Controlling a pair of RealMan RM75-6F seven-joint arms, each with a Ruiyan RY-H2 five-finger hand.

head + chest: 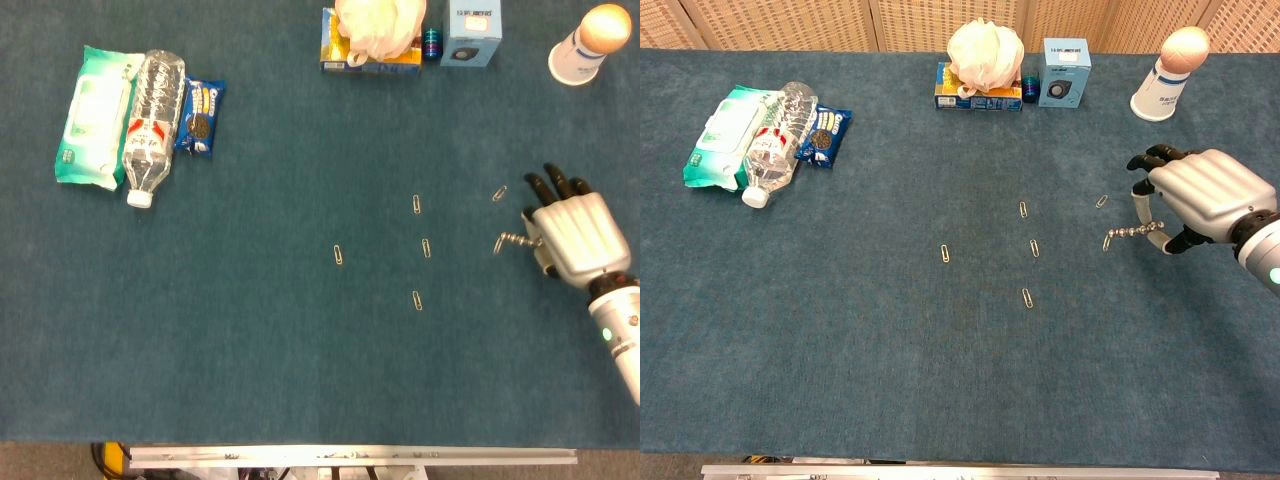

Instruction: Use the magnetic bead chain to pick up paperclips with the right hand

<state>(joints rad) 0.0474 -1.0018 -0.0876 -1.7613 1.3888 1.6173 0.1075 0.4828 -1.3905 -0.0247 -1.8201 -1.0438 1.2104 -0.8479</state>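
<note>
My right hand (572,236) (1202,195) sits at the right of the table and pinches a short magnetic bead chain (518,239) (1132,233) that points left. One paperclip (499,244) (1108,241) clings to the chain's free end. Several more paperclips lie on the blue cloth: one (500,193) (1102,200) just beyond the hand's fingertips, and others to the left (417,204) (426,248) (417,299) (340,255). The left hand appears in neither view.
At the far left lie a wipes pack (88,115), a water bottle (152,122) and a cookie packet (199,117). Along the far edge stand a box under a white puff (372,40), a blue box (470,32) and a cup holding an egg (587,42).
</note>
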